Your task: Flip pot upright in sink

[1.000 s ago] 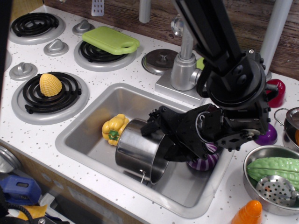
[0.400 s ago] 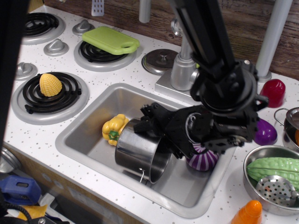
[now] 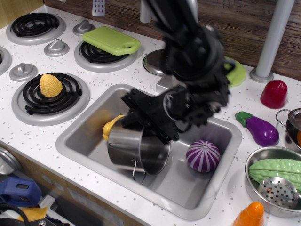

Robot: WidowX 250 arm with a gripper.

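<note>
The shiny steel pot [image 3: 137,151] lies in the sink [image 3: 79,153], left of centre, tipped well over on its side, with a wire loop handle at its lower front. My black gripper [image 3: 143,118] is right on top of the pot and covers its rim and opening. The jaws look closed on the pot's upper edge. The arm reaches down from the back and hides the faucet.
A yellow pepper [image 3: 108,130] sits behind the pot, a purple striped ball [image 3: 203,156] to its right in the sink. On the counter are an eggplant [image 3: 259,129], a bowl [image 3: 263,157] with a green vegetable, corn [image 3: 51,85] and a green board [image 3: 111,40].
The arm has swung to the left. The pot has turned only a little, still lying on its side, and shifted left, uncovering the purple ball.
</note>
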